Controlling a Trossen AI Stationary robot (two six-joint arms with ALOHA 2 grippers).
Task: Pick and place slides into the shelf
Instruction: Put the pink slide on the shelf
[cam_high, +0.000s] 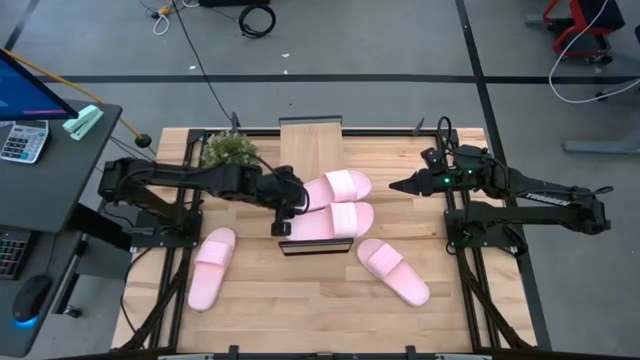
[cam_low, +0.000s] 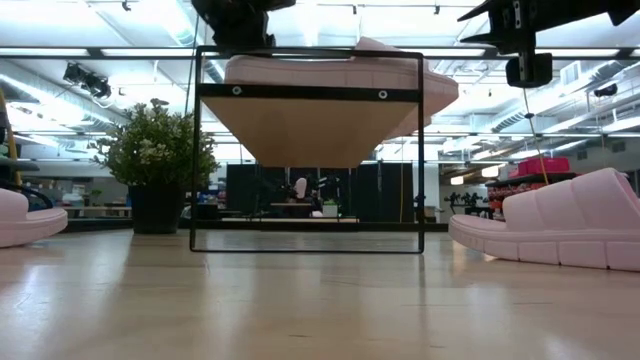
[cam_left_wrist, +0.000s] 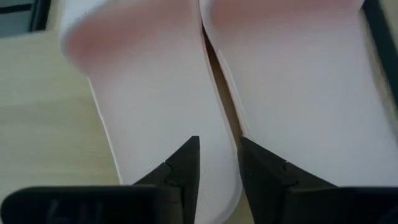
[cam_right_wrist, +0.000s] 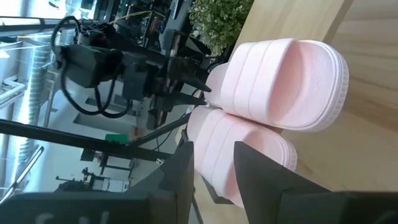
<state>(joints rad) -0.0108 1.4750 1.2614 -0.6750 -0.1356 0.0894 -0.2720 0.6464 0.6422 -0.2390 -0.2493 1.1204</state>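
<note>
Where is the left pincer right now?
In the high view the left pincer sits mid-table over the heel ends of the two slides lying on the shelf, just right of the potted plant.

The shelf (cam_high: 311, 135) runs down the middle of the surface (cam_high: 300, 310), and two slides (cam_high: 336, 203) lie side by side across its near half, filling that stretch; the far end of its plank stays bare. The left claw (cam_high: 281, 222) hangs just over the near slide's heel edge, its fingers slightly parted. A potted plant (cam_high: 228, 150) crowds the far left corner. One slide (cam_high: 211, 266) blocks the near left, another (cam_high: 393, 270) the near right. Between them the near surface lies open.
</note>
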